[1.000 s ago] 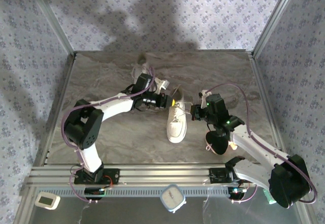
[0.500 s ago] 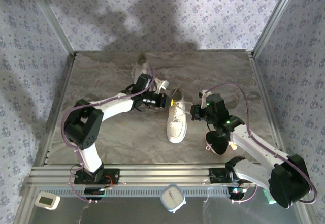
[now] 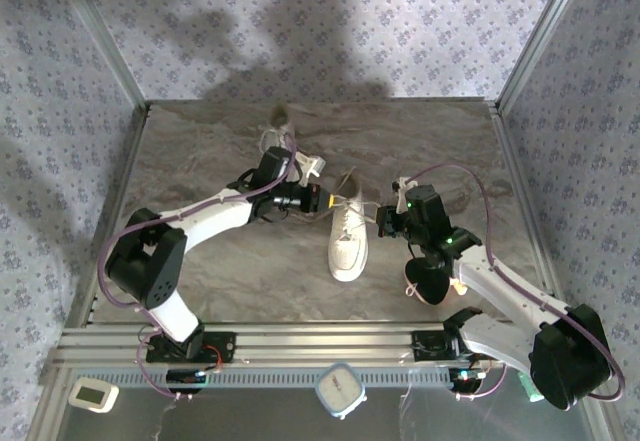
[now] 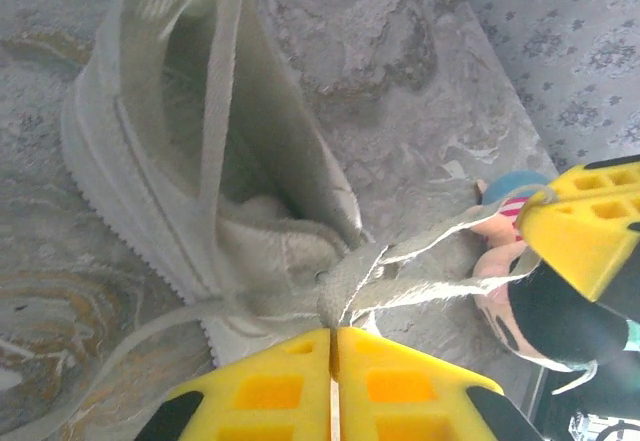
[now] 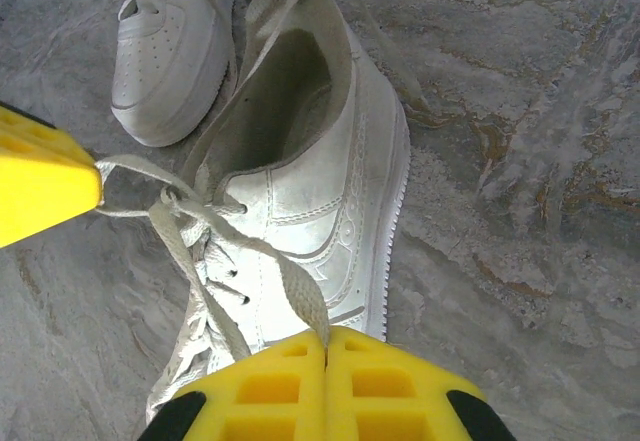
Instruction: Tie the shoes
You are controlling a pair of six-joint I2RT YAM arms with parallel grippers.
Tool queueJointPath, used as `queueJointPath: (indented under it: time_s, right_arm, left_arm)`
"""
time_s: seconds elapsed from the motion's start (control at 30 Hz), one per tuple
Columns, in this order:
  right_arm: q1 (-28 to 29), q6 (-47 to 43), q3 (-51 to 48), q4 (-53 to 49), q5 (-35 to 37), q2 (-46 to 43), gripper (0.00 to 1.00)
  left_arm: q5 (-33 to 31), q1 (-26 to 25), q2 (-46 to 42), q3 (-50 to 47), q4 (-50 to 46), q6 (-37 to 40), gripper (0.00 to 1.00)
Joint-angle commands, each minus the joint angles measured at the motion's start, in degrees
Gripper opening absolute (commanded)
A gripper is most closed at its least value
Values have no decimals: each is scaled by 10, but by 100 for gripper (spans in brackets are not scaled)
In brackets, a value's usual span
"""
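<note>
Since the earlier frame, the left arm's elbow has swung outward toward 9 o'clock. The left pincer has slid a little the same way and its jaws have come together. The right arm has not moved.

Top view: one of the shoes lies near the middle of the bench, with its toe toward 6 o'clock and its heel toward 12. The second shoe sits at about 11 o'clock of the first and is largely covered by the left forearm.

The left pincer is at the collar of the first shoe, at roughly 10 o'clock of it. The right pincer is at 3 o'clock of it, just beside the eyelets.

Left wrist view: the left pincer is closed, its two yellow fingers nearly meeting, with a narrow slit between them. The left-hand strand is bunched at their tips, coming off the shoe. From the bunch, the lace runs toward 3 o'clock to the right pincer's yellow finger.

Right wrist view: the right pincer is also closed, nipping the right-hand strand, which climbs to the eyelets of the shoe. At 9 o'clock the left pincer's finger holds its strand taut. The second shoe lies at 11 o'clock.

A black-and-pink plush toy rests at 4 o'clock of the first shoe, partly under the right arm.
</note>
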Motion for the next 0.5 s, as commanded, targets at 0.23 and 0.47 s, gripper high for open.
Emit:
queueJointPath:
  time_s: [0.23,0.47]
  right_arm:
    - [-5,-1,9,-18,17,-8,0]
    - [-5,-1,11,-18,14,-4,0]
  left_arm:
    - [-43,-4,-35,-49,15,-33,5]
    - [-52,-27,1,-62,72,-73,6]
